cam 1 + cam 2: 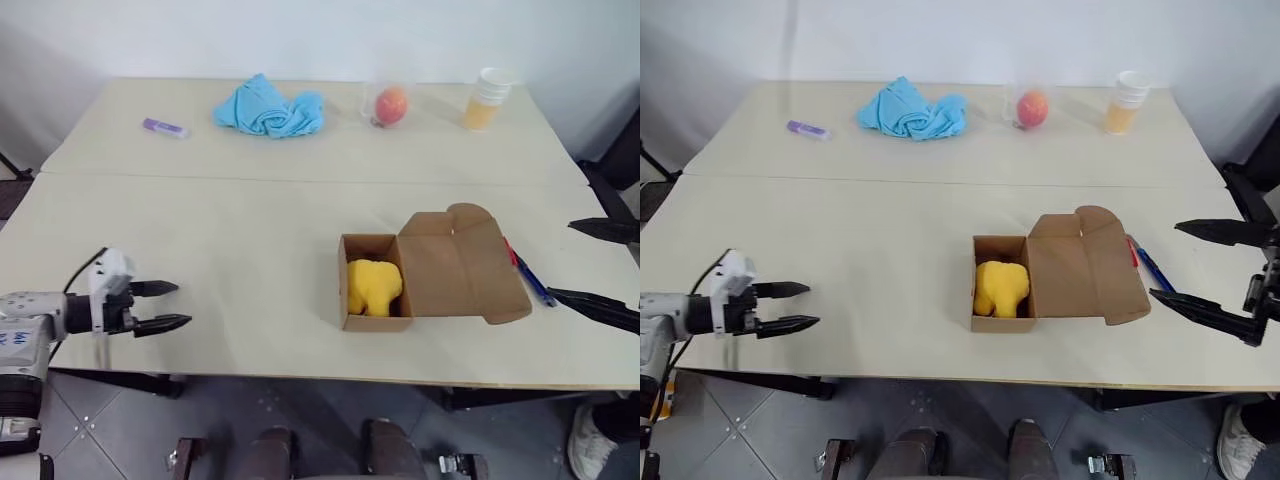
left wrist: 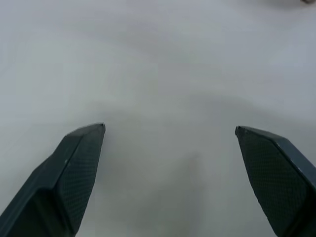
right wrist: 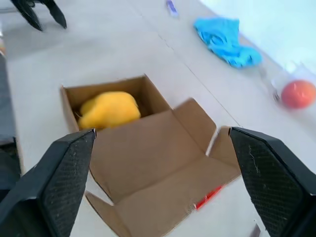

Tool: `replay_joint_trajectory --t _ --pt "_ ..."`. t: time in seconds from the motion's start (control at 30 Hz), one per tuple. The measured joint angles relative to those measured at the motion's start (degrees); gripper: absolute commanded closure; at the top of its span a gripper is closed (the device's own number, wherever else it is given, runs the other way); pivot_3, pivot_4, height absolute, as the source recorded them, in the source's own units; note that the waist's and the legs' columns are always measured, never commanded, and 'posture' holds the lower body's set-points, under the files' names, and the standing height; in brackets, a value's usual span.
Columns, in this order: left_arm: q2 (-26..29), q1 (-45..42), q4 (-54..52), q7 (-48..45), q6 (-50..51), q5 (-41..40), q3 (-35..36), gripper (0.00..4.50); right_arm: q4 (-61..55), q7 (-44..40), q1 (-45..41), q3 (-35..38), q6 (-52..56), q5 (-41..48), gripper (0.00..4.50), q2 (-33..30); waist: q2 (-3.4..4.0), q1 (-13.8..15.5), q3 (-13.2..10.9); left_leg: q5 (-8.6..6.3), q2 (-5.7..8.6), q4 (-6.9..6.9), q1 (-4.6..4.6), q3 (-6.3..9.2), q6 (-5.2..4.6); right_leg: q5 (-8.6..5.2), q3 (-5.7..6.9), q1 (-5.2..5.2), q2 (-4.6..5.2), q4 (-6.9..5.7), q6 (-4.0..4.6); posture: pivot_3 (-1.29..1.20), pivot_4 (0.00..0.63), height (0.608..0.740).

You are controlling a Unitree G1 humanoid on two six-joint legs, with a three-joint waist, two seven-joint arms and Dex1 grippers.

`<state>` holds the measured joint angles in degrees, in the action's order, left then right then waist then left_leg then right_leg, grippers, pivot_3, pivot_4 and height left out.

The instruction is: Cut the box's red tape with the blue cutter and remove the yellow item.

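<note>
The box (image 1: 385, 285) sits open near the front edge of the tabletop (image 1: 250, 230), its lid folded flat to the right, and the yellow item (image 1: 373, 286) lies down inside the open compartment, filling most of it. The blue cutter (image 1: 534, 281) lies on the tabletop just past the lid's right edge, with a strip of red tape (image 3: 208, 197) showing at that same edge. So the cutting looks finished, and what is left, as I read it, is lifting the yellow thing out.

Both arms hang well out to the sides. The left pincer (image 1: 158, 307) is spread wide and empty over bare tabletop, far to the left of the box. The right pincer (image 1: 1203, 268) is also gaping wide and empty, off past the cutter.

The right one seems the nearer choice. It ought to come in from above, jaws straddling the yellow lump across its narrower width and clear of the cardboard walls. The item looks soft, so a gentle squeeze should do. The light box may ride up with it; the left pincer could steady the carton's near wall.
</note>
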<state>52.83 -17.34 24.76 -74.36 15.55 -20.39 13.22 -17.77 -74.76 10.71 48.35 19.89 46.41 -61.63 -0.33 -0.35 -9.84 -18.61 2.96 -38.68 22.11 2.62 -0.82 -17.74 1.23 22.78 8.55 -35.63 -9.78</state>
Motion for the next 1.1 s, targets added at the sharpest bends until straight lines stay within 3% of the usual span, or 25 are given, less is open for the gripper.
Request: replay_joint_trajectory --t 0.13,0.27,0.47,0.53,0.73,1.03,1.1 --pt "-0.9 -4.8 -5.8 -0.4 4.9 -1.8 -1.9 0.01 -7.2 -2.7 7.9 9.0 4.1 0.5 0.0 2.6 0.0 2.4 0.0 -0.23 0.06 -0.39 0.03 0.2 -0.08 0.08 0.02 -0.23 0.01 0.03 0.07 0.0 0.15 0.74" --pt "-7.8 -23.2 -13.0 -3.0 16.2 -2.3 -14.6 0.01 -11.5 -4.3 13.2 13.7 5.8 0.4 0.0 4.8 -0.18 4.2 0.0 -0.28 0.3 -0.52 0.1 0.3 -0.22 0.33 -0.05 -0.31 0.02 0.08 0.12 0.0 0.15 0.74" --pt "-22.1 -48.8 -14.6 -8.5 25.2 0.3 -33.2 0.01 -14.3 -2.0 13.3 15.8 8.2 1.3 0.0 5.6 -0.24 2.3 0.0 -0.44 0.53 -0.44 0.09 0.0 -0.44 0.34 -0.02 -0.26 0.0 0.21 0.08 0.0 0.15 0.74" --pt "-25.1 -52.4 -12.2 -9.4 21.8 4.2 -38.2 0.01 -15.4 -1.6 13.7 16.7 8.8 1.5 0.0 5.9 -0.16 1.5 0.0 -0.44 0.48 -0.37 0.04 -0.08 -0.44 0.32 -0.01 -0.27 -0.02 0.36 0.04 0.0 0.15 0.74" --pt "-34.3 -53.4 10.4 -4.2 -0.3 18.1 -46.1 0.01 -18.2 -0.5 17.1 21.7 9.6 2.0 0.0 8.8 -0.31 1.5 -0.2 -0.39 0.38 -0.42 -0.01 -0.11 -0.39 0.38 0.01 -0.22 -0.11 0.57 -0.15 0.0 0.15 0.74" --pt "-47.1 -58.9 25.6 2.0 -11.6 25.6 -45.3 0.01 -23.8 3.4 21.8 25.3 10.4 4.7 0.0 13.7 -0.5 3.1 -0.3 -0.47 0.44 -0.49 0.13 0.0 -0.52 0.45 -0.03 -0.2 0.0 0.67 -0.27 0.0 0.15 0.74" --pt "-49.0 -59.3 27.1 2.1 -13.8 27.5 -45.9 0.39 -25.1 4.4 22.6 25.7 10.3 5.3 0.0 15.0 -0.5 3.5 -0.3 -0.48 0.48 -0.49 0.16 -0.02 -0.54 0.47 -0.05 -0.2 0.01 0.74 -0.31 0.0 0.15 0.74"
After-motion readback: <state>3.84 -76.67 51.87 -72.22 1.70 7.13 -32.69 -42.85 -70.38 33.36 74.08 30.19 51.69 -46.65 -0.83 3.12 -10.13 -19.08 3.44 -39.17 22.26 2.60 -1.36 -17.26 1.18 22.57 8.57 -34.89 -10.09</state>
